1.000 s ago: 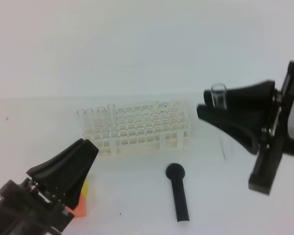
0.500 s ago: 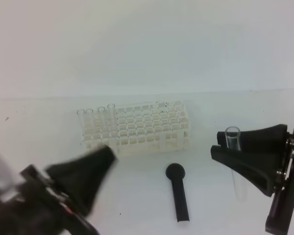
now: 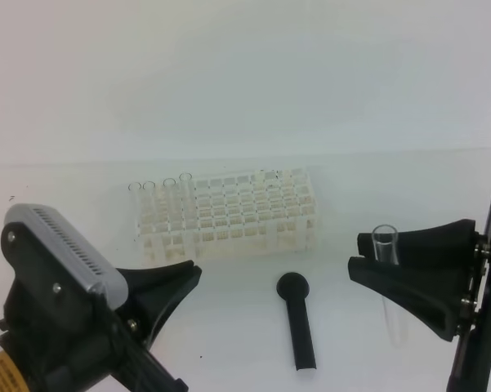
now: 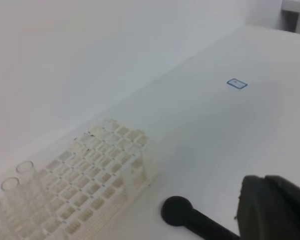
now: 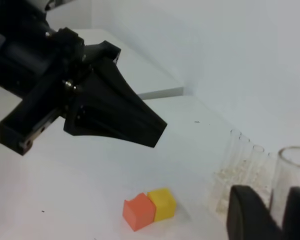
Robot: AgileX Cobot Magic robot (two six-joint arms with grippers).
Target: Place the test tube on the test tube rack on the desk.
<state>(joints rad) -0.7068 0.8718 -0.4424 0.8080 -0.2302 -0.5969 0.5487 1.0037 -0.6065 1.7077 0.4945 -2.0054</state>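
The white test tube rack (image 3: 237, 214) stands on the desk (image 3: 65, 212) at mid-table, with several clear tubes (image 3: 159, 196) upright in its left end. My right gripper (image 3: 358, 255) hovers right of the rack, shut on a clear test tube (image 3: 390, 261) held upright, its lower end hanging below the fingers. The right wrist view shows that test tube (image 5: 293, 180) between the black fingers (image 5: 245, 215). My left gripper (image 3: 188, 278) is at the lower left, shut and empty, pointing toward the rack's front-left corner. In the left wrist view the rack (image 4: 90, 180) lies to the lower left.
A black rod with a round head (image 3: 297, 322) lies on the desk in front of the rack, between the two grippers. An orange block (image 5: 138, 211) and a yellow block (image 5: 161, 202) sit together near the left arm. A small blue square mark (image 4: 236, 84) is farther out.
The right gripper carried the test tube down and to the right, away from the rack. The left gripper shut, and its arm swung so that it now hides the orange block from above.
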